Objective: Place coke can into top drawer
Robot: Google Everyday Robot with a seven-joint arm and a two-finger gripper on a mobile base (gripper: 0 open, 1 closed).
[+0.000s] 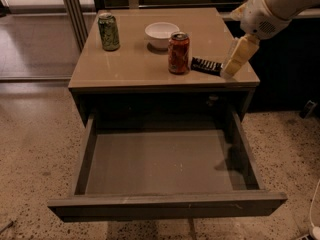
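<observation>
The coke can (179, 53) stands upright on the tan cabinet top (130, 66), right of centre. It is red-orange with a silver top. The top drawer (165, 204) below is pulled fully open, and its grey floor holds nothing. My gripper (235, 61) hangs from the white arm at the upper right. It is over the cabinet's right edge, to the right of the can and apart from it, with a black object between them. It holds nothing that I can see.
A green patterned can (108, 31) stands at the back left of the top. A white bowl (161, 34) sits just behind the coke can. A flat black object (206, 65) lies to the can's right. A dark cabinet is on the right and speckled floor lies around.
</observation>
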